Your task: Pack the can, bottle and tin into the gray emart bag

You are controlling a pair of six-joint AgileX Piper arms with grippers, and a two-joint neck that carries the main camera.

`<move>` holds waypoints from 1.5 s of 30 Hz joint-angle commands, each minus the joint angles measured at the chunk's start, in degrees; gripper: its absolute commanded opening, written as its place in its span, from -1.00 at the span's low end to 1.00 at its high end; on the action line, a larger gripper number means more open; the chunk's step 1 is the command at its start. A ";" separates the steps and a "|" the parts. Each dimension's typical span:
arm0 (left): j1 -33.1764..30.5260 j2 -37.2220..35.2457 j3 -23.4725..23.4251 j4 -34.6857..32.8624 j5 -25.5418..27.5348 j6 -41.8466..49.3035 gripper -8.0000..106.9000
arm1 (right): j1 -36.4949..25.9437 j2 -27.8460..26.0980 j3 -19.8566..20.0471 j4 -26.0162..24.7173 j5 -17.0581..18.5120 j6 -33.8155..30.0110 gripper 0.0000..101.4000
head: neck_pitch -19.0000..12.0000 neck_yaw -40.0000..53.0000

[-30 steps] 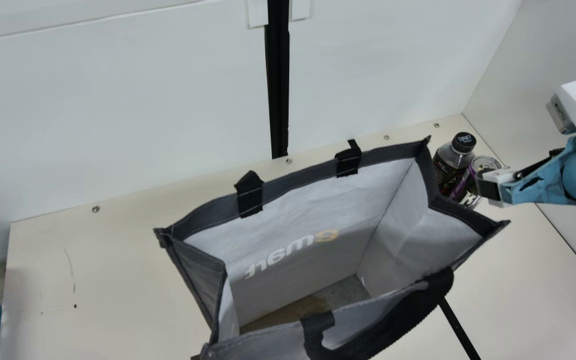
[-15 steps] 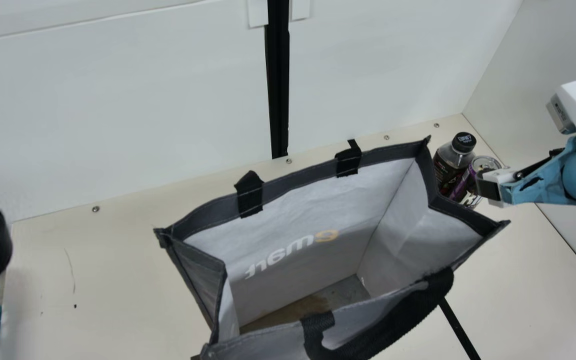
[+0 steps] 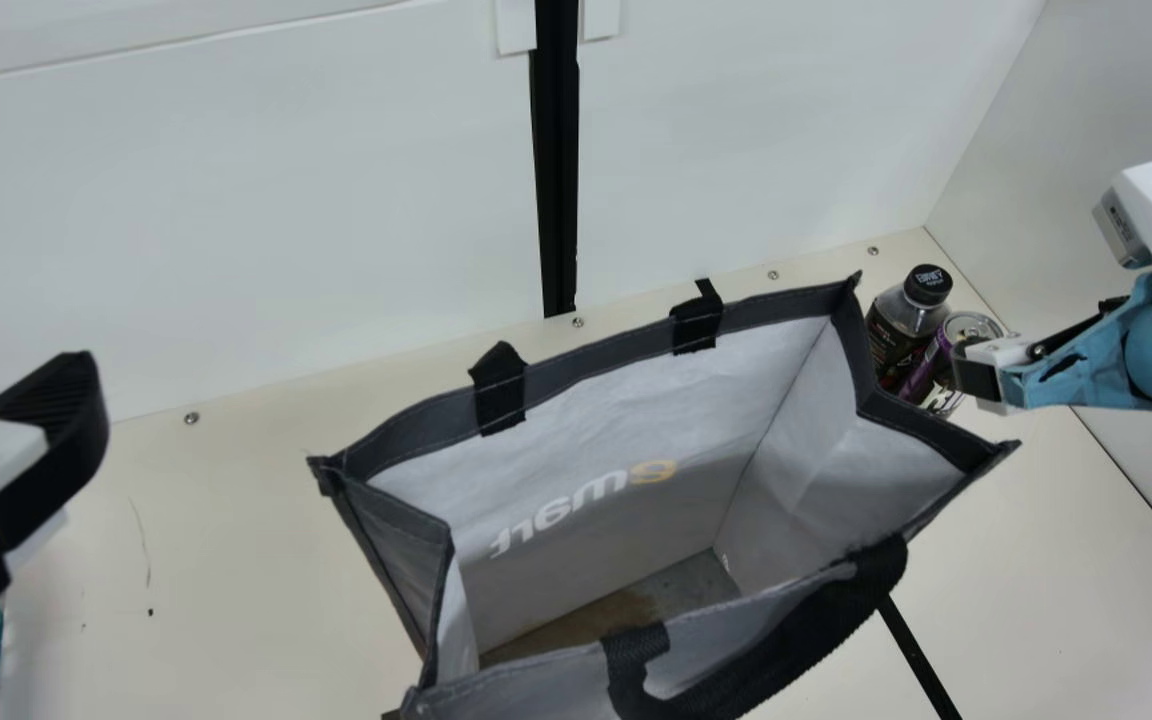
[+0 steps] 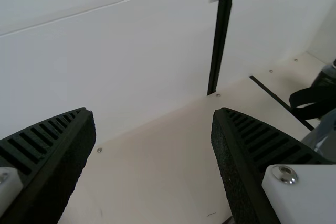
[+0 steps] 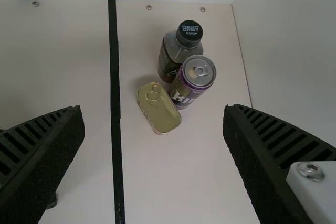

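The black right end effector and left end effector, spread wide, flank the gray fabric bag; near the right one, a purple metal can, black-capped plastic bottle and flat gold tin share the worktop.

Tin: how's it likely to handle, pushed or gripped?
The tin lies flat and low, so a push would likely slide it rather than tip it. Its smooth metal looks stiff, so it probably keeps its shape but may be slippery.
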 commanded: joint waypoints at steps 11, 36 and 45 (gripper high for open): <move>-0.58 5.98 -9.28 -8.05 3.28 8.45 0.71 | 0.00 0.00 0.00 0.00 0.00 0.00 0.79 | -1.30 -0.05; -9.17 13.84 -15.17 -16.22 5.24 20.89 0.71 | 0.00 0.00 0.00 0.00 0.00 0.00 0.79 | -1.30 -0.05; -11.97 16.45 -15.44 -17.53 5.24 23.63 0.71 | 0.00 0.00 0.00 0.00 0.00 0.00 0.79 | -1.30 -0.05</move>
